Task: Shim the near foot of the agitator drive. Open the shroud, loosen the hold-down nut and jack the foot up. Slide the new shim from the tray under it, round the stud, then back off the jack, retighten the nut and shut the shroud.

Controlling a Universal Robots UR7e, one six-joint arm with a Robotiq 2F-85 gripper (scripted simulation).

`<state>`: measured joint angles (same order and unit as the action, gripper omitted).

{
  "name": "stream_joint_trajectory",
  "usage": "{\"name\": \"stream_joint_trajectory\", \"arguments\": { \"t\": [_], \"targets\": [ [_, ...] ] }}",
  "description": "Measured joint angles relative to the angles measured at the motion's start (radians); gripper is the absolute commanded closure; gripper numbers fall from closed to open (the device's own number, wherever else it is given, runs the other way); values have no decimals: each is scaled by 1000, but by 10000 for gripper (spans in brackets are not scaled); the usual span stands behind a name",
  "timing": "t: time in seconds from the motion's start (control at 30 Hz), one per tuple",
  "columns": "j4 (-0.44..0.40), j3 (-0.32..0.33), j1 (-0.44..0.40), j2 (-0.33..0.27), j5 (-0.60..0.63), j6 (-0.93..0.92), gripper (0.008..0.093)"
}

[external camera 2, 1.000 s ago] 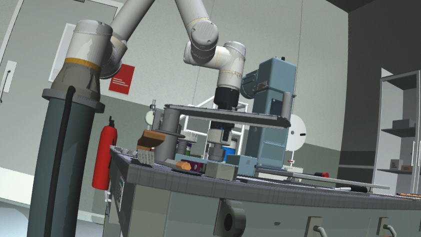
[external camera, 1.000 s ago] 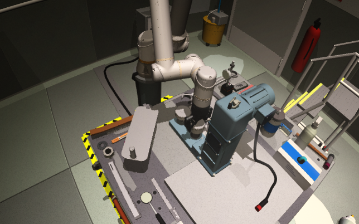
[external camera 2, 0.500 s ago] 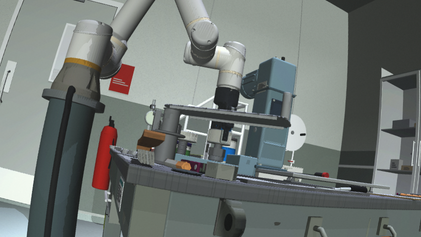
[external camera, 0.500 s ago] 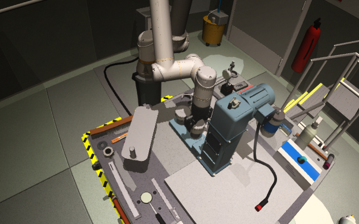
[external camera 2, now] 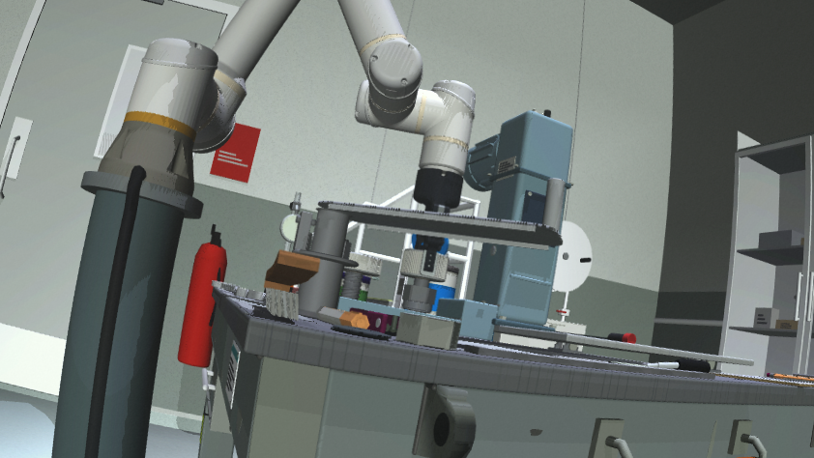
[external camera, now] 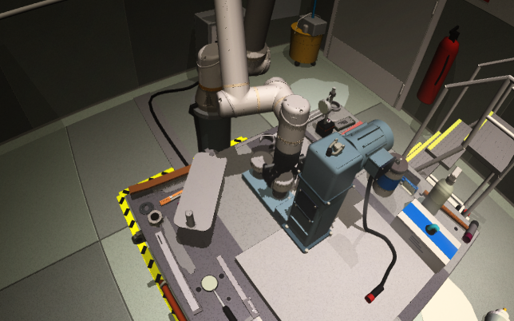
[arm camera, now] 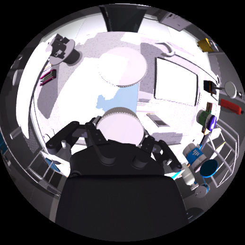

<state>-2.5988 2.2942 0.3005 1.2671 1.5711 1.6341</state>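
A knurled round knob on the blue foot plate, next to the agitator drive, is gripped by my gripper, which reaches straight down onto it. A second knurled knob stands just beyond on the same plate. I cannot tell which is the hold-down nut and which the jack. The grey shroud is swung open to the left on its post. The shim tray is not clearly seen.
A pale work mat covers the near bench. A black cable with a red plug trails from the motor. Rulers and a round mirror lie along the left edge, beside the hazard-striped border.
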Motion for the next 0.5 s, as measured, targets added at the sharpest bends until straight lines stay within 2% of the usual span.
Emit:
{"name": "stream_joint_trajectory", "arguments": {
  "t": [0.5],
  "targets": [
    [-3,0,0,-2,0,-437,934]
  ]
}}
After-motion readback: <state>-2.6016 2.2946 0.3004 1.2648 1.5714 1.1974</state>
